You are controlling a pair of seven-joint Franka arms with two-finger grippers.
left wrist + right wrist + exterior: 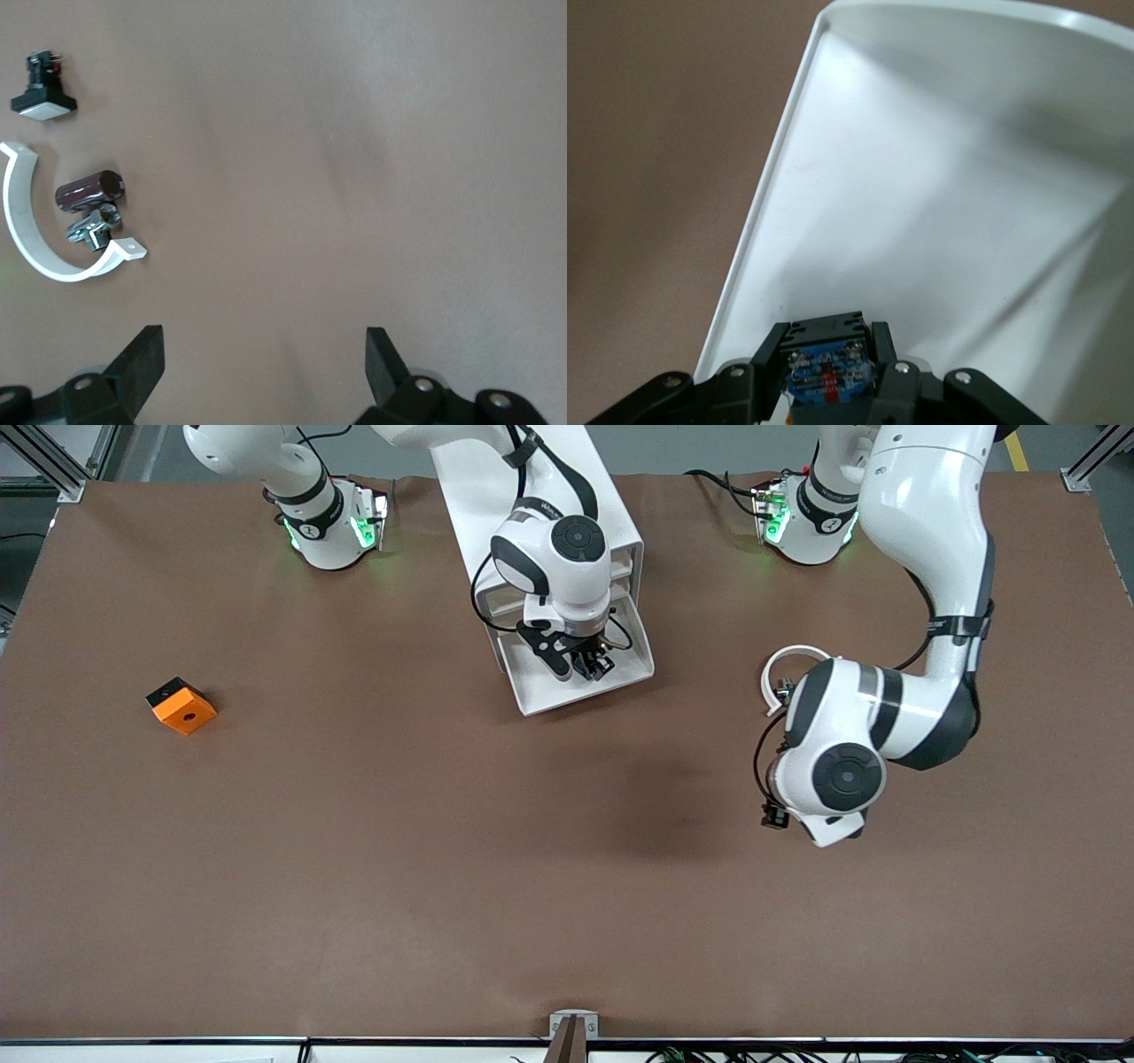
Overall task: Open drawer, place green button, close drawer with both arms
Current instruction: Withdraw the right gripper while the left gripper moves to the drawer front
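Note:
The white cabinet (532, 478) stands between the arm bases, with its lowest drawer (540, 691) pulled out toward the front camera. My right gripper (592, 666) hangs over the open drawer, shut on the button (827, 359); its black-and-blue body shows between the fingers (766, 359) above the drawer's white floor (939, 195). The green cap is hidden. My left gripper (264, 354) is open and empty over bare table, toward the left arm's end, beside a white curved strip (780, 669).
An orange cube with a round hole (182, 707) lies toward the right arm's end. By the white curved strip (35, 239) lie a dark cylinder (89, 190), a small metal part (93, 226) and a black clip (42, 88).

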